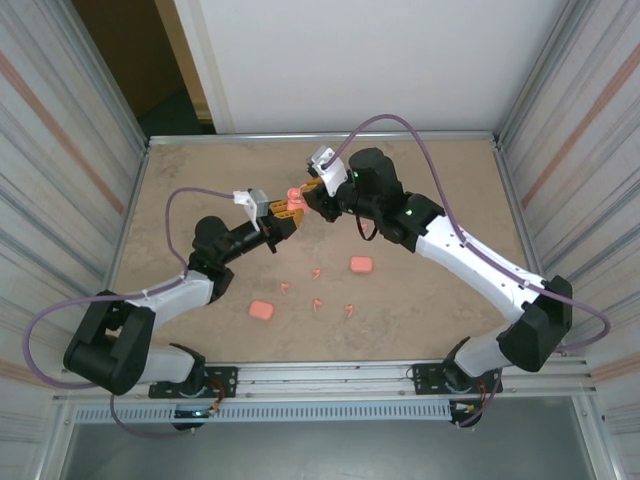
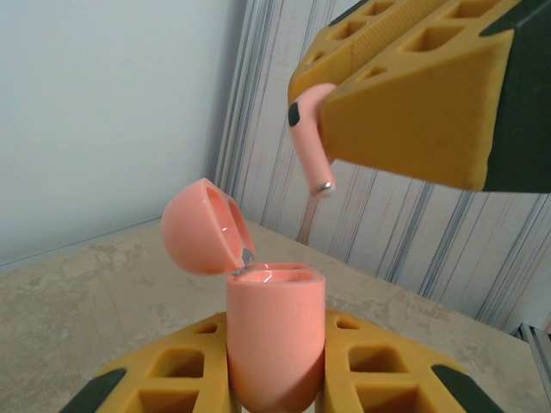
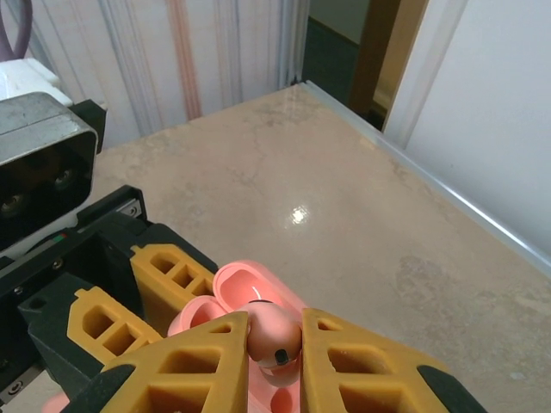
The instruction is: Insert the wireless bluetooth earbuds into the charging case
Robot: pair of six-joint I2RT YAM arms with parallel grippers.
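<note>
My left gripper (image 2: 275, 366) is shut on an upright pink charging case (image 2: 275, 331) whose lid (image 2: 205, 228) is flipped open to the left. Just above the case, my right gripper (image 3: 274, 325) is shut on a salmon-pink earbud (image 3: 275, 342). The earbud (image 2: 312, 146) hangs stem down, a short way above and to the right of the case's open top. In the top view both grippers meet over the middle of the table, left gripper (image 1: 283, 213) and right gripper (image 1: 312, 196), with the case (image 1: 293, 194) between them. Several loose earbuds (image 1: 317, 271) lie on the table nearer the arms.
Two closed pink cases lie on the table, one (image 1: 361, 264) at centre right and one (image 1: 261, 310) near the front left. Corrugated walls (image 1: 60, 150) enclose the beige tabletop (image 1: 440, 180) on both sides, with a white wall behind.
</note>
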